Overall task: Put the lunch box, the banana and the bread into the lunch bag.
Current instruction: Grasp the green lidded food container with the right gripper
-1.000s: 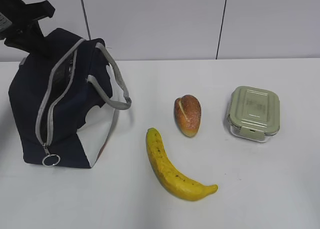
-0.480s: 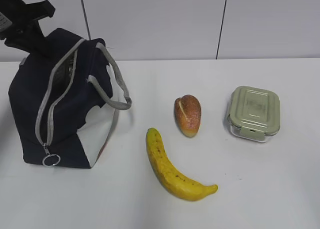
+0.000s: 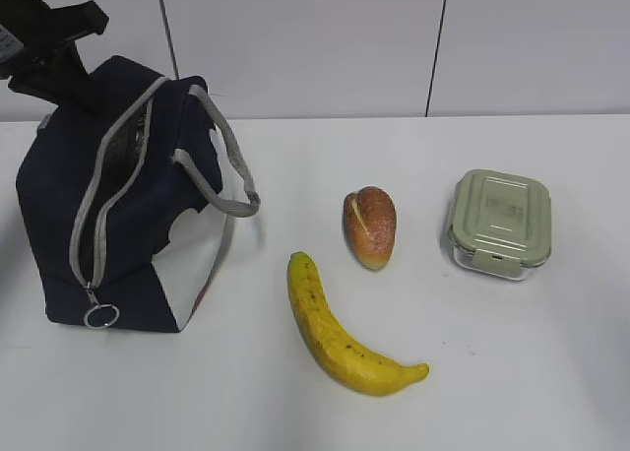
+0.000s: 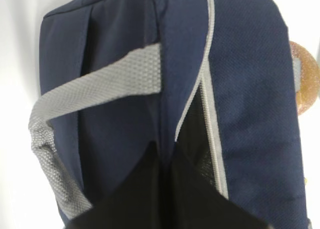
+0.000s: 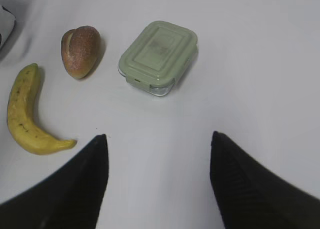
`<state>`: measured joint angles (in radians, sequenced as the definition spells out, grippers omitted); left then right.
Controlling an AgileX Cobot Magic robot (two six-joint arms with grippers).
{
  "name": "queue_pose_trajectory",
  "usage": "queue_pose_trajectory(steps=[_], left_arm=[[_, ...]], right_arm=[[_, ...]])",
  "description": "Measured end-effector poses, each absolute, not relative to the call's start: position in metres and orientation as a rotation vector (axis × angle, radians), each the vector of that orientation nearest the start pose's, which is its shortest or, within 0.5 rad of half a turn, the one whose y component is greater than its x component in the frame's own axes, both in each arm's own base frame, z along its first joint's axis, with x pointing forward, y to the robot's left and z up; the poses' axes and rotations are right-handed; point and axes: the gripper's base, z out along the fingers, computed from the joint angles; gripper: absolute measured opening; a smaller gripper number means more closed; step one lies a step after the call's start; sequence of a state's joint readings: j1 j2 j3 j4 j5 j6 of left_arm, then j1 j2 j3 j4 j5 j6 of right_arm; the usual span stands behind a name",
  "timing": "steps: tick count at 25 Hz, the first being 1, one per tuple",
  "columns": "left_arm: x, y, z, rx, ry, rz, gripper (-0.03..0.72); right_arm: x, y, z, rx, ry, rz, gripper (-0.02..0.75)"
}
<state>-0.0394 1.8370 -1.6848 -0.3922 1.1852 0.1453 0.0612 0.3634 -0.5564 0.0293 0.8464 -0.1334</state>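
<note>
The navy lunch bag (image 3: pixel 59 205) stands at the left, its grey zipper partly undone and a dark gap (image 3: pixel 128 146) at the far end. My left gripper (image 3: pixel 61 75) is at that far top end. In the left wrist view it (image 4: pixel 167 150) is shut, pinching a fold of the lunch bag (image 4: pixel 115 39) beside the zipper edge. The bread (image 3: pixel 369 226) lies mid-table, the banana (image 3: pixel 335 333) in front of it, the green-lidded lunch box (image 3: pixel 499 221) to the right. My right gripper (image 5: pixel 159 135) hangs open and empty over bare table, short of the lunch box (image 5: pixel 157 54), bread (image 5: pixel 80 49) and banana (image 5: pixel 22 114).
The white table (image 3: pixel 551 372) runs back to a pale panelled wall (image 3: pixel 315 47). A grey strap handle (image 3: pixel 231 190) loops off the bag's right side and the zipper's ring pull (image 3: pixel 99 315) hangs at its near end.
</note>
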Motion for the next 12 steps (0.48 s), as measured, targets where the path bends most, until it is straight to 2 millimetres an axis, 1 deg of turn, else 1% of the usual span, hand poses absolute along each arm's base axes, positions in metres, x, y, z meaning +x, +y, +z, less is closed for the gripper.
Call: queue_pose_trajectory(steps=[6, 12], left_arm=[[0.391, -0.048, 0.311, 0.131, 2.756, -0.516, -0.003], [0.391, -0.048, 0.311, 0.131, 2.757, -0.517, -0.003]], right_arm=[[0.121, 0.015, 0.3, -0.16, 2.274, 0.106, 0.477], [0.185, 0.025, 0.293, -0.108, 2.486, 0.227, 0.477]])
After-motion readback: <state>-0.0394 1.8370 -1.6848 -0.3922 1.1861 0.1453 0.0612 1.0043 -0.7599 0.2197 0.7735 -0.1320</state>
